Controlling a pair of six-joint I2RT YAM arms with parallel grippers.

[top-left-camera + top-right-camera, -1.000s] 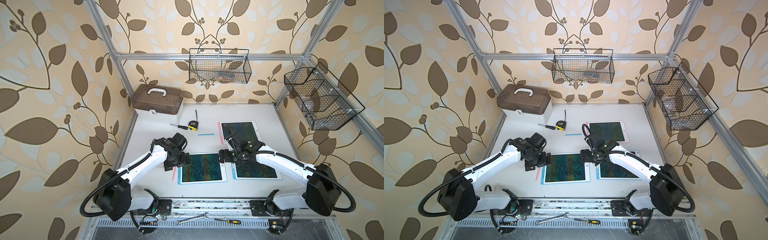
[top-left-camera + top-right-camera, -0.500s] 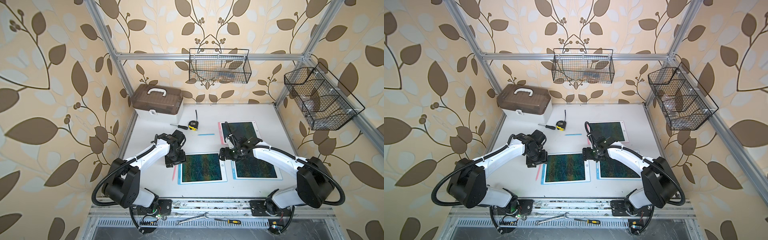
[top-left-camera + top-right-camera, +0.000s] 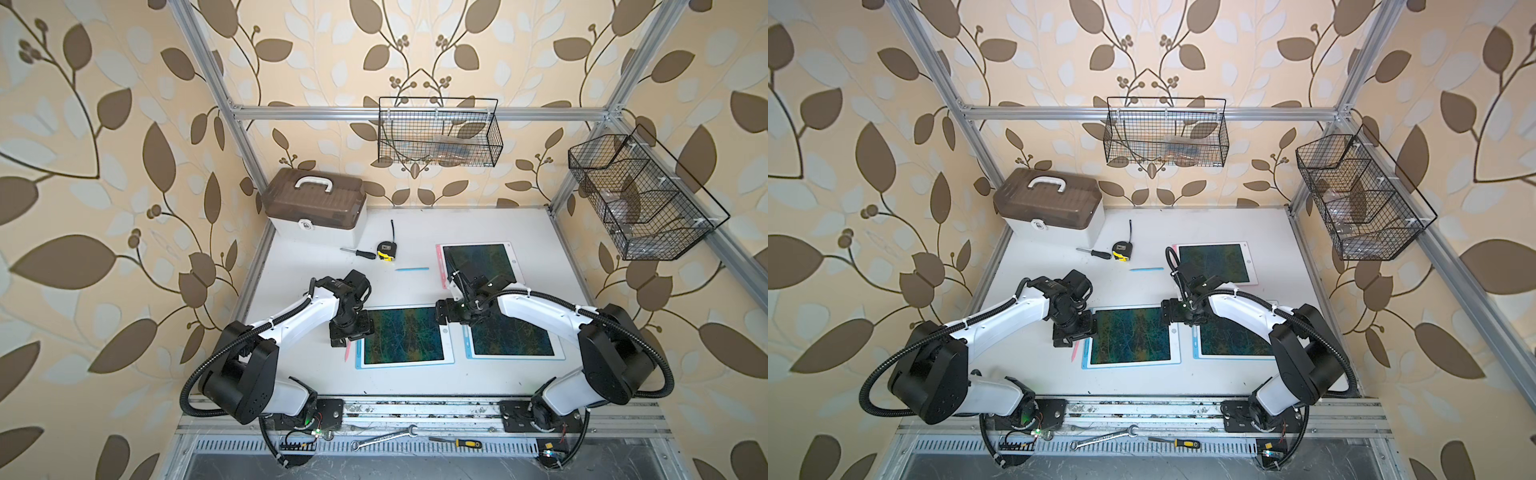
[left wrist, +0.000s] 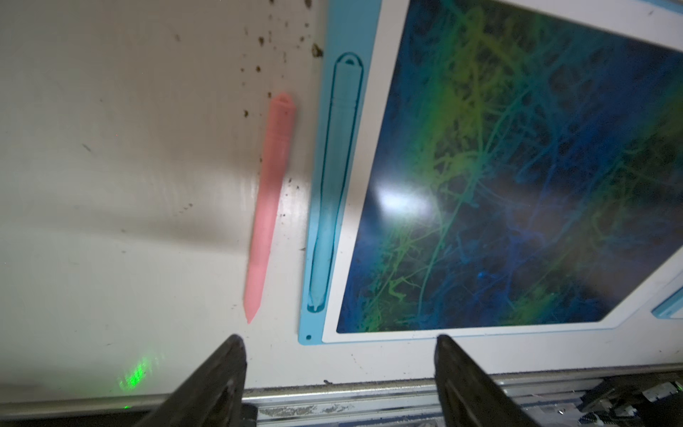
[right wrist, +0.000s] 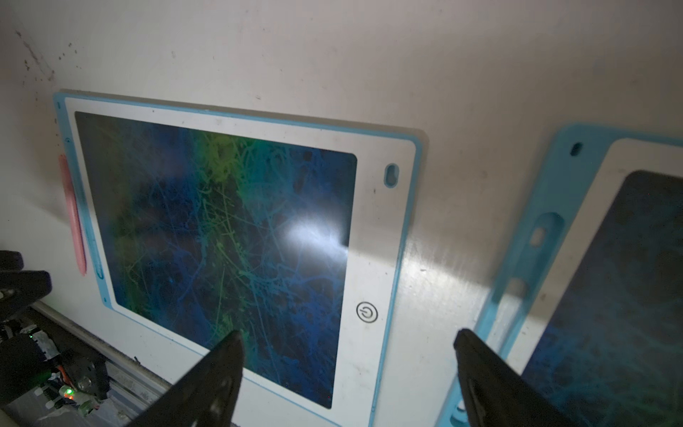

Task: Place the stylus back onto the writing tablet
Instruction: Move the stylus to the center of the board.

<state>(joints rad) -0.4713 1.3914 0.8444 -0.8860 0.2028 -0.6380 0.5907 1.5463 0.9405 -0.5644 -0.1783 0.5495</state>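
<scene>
A pink stylus lies loose on the white table against the left edge of the front middle writing tablet, whose blue slot holds a blue stylus. My left gripper is open and empty above the pink stylus, near the tablet's front left corner. My right gripper is open and empty over that tablet's right edge. A second blue stylus lies loose farther back. The right-hand blue tablet has an empty slot.
A pink-framed tablet lies at the back right. A brown-lidded toolbox, a screwdriver and a tape measure sit at the back left. Wire baskets hang on the walls. A wrench lies on the front rail.
My left gripper has shifted a little toward the table's front, above the pink stylus, and its jaws narrowed slightly. The pink stylus has not moved. The right gripper barely moved.
</scene>
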